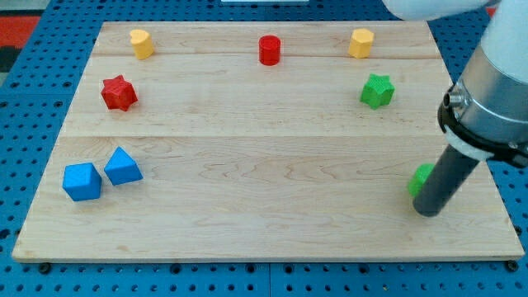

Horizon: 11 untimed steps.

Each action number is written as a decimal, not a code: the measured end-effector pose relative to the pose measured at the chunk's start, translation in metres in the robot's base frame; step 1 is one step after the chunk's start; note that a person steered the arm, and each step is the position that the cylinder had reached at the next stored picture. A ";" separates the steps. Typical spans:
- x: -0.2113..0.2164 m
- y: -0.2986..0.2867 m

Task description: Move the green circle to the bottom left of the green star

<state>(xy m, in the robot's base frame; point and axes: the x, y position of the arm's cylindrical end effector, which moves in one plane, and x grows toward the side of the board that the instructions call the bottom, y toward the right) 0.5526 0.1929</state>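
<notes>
The green circle (421, 176) lies near the board's right edge, low in the view, mostly hidden behind my rod. My tip (428, 211) rests on the board just below and right of it, touching or almost touching it. The green star (377, 90) sits at the upper right, well above and a little left of the circle.
A yellow block (360, 43), a red cylinder (270, 49) and another yellow block (142, 44) line the top. A red star (119, 92) is at the upper left. A blue cube (82, 181) and a blue triangular block (123, 167) are at the lower left. The wooden board (264, 198) ends just right of my tip.
</notes>
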 end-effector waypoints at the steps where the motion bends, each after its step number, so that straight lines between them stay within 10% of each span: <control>1: -0.027 0.006; 4: -0.048 0.073; 11: -0.113 -0.075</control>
